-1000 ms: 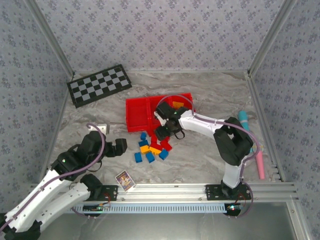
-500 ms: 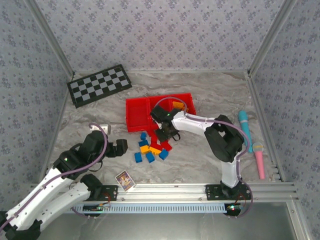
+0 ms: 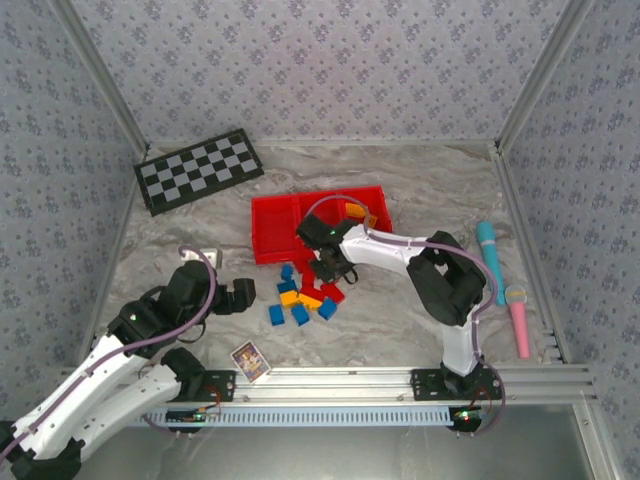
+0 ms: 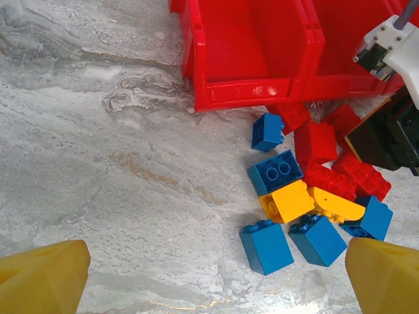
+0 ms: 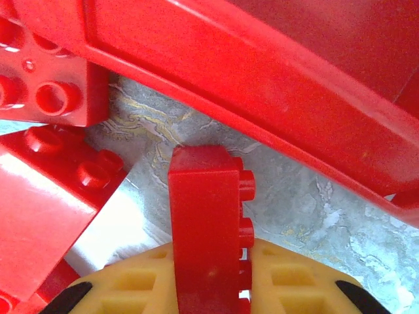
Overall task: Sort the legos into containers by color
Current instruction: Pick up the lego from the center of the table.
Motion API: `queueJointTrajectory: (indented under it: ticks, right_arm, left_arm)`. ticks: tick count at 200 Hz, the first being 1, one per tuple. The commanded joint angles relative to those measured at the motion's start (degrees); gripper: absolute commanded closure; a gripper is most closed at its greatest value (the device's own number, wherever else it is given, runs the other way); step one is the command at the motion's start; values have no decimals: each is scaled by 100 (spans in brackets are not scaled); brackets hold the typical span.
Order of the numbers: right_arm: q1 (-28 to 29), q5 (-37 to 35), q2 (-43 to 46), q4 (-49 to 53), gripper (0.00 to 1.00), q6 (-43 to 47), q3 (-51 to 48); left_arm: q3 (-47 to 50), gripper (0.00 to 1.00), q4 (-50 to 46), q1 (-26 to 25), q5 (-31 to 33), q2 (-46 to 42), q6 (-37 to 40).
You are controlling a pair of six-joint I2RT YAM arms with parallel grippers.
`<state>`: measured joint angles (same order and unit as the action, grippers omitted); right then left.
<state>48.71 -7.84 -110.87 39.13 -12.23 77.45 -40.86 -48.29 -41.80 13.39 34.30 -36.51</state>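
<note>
A red brick (image 5: 206,222) is standing on edge between the yellow pads (image 5: 131,288) of the right claw (image 5: 209,278), which is clamping it with the studs pointing to one side. Just ahead of this claw the outer wall of the red tray (image 5: 262,85) is running across, and a strip of marbled worktop (image 5: 308,196) is showing between brick and wall. Whether the brick is touching the worktop I cannot tell. Other red bricks (image 5: 46,196) are lying just beside the claw, on the side away from the studs. An orange-yellow brick (image 3: 355,210) is lying in a tray compartment beyond the claw. The left claw (image 4: 213,281) is hovering with its fingers spread wide apart, gripping nothing. Ahead of it, toward its right finger, the loose bricks (image 4: 294,196), blue, yellow and red, are lying in a heap on the worktop just short of the tray's near wall. A picture card (image 3: 250,360) is lying behind the left claw, and a checkerboard (image 3: 198,170) is lying well apart from it, at the far side.
</note>
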Motion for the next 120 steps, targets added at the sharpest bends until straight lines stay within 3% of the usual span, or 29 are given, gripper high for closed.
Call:
queueJointTrajectory:
  ticks: [1, 65, 120]
  right_arm:
    - [110, -283, 408, 138, 77, -26, 57]
    - [176, -377, 1221, 103, 78, 93, 425]
    - [-310, -271, 485, 204, 78, 241, 1646]
  left_arm:
    - [0, 0, -108, -44, 103, 56, 15]
    - [28, 0, -18, -44, -34, 163, -39]
    - [-32, 0, -163, -47, -124, 149, -82]
